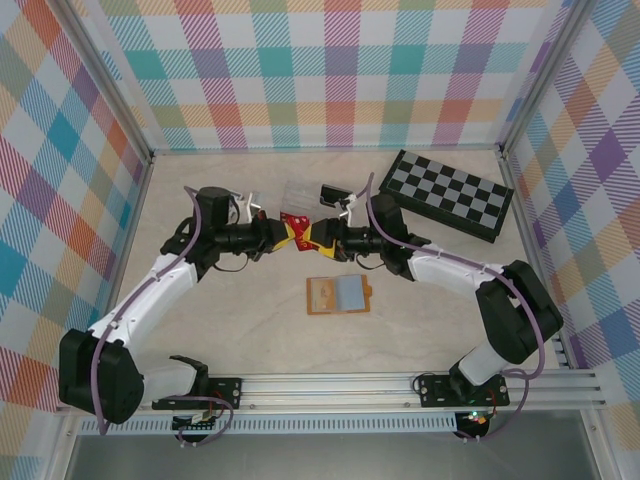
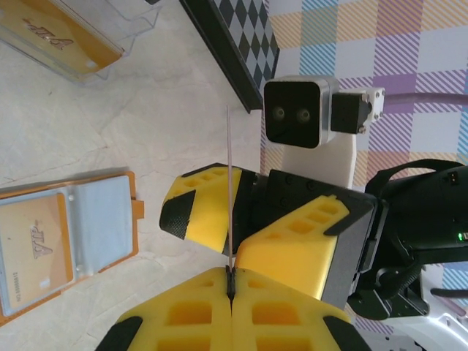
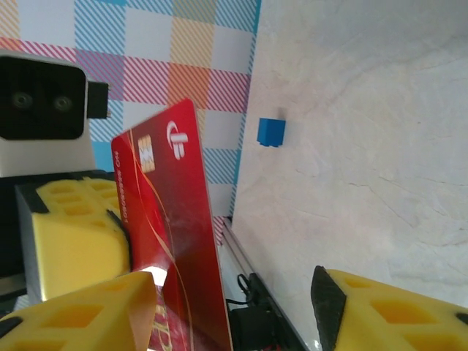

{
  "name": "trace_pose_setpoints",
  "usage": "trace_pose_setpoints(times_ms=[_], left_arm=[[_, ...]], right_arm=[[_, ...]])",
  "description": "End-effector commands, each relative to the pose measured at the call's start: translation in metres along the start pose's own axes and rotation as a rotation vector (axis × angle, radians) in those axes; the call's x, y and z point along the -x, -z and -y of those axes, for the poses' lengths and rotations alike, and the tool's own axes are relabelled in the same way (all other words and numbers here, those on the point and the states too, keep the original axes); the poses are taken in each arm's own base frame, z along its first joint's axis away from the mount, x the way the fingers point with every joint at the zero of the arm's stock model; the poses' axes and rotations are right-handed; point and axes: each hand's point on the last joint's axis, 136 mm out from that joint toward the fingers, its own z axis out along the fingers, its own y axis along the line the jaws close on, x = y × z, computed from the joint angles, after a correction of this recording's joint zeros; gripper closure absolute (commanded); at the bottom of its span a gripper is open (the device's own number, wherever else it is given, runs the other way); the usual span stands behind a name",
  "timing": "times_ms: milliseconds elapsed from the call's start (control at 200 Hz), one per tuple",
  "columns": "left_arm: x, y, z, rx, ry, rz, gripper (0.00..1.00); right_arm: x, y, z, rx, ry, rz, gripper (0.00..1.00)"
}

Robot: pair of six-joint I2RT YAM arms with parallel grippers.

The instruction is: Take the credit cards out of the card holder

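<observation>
A red credit card is held up off the table between my two grippers, edge-on in the left wrist view. My left gripper is shut on one edge of it. My right gripper is open around the opposite end: the card lies against one finger and a wide gap separates it from the other finger. From above, the left gripper and right gripper meet tip to tip. The card holder lies open on the table just in front of them, with an orange card in its pocket.
A folded chessboard lies at the back right. A clear plastic box sits just behind the grippers and holds an orange card. A small blue block sits on the table near the wall.
</observation>
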Motion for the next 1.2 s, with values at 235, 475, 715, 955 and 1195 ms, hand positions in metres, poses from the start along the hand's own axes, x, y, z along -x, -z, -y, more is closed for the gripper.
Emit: trace_pose_setpoints(times_ms=[235,475,715,955,1195], left_arm=[[-0.002,0.007,-0.006,-0.011,0.011,0.012,1.00],[-0.001,0.009,-0.002,-0.016,0.009,0.013,1.00],[-0.003,0.008,0.006,-0.052,-0.006,-0.010,1.00],[0.002,0.016,-0.009,0.021,0.019,-0.009,0.99],[0.021,0.053,-0.080,0.377,0.045,0.132,0.47]], right_arm=[[-0.004,0.015,-0.025,0.098,0.016,0.020,0.64],[-0.011,0.022,-0.041,0.126,0.054,0.015,0.76],[-0.020,0.016,-0.046,0.120,0.050,-0.018,0.82],[-0.009,0.012,-0.033,-0.001,0.100,0.014,1.00],[0.013,0.013,0.002,-0.335,0.411,-0.019,1.00]])
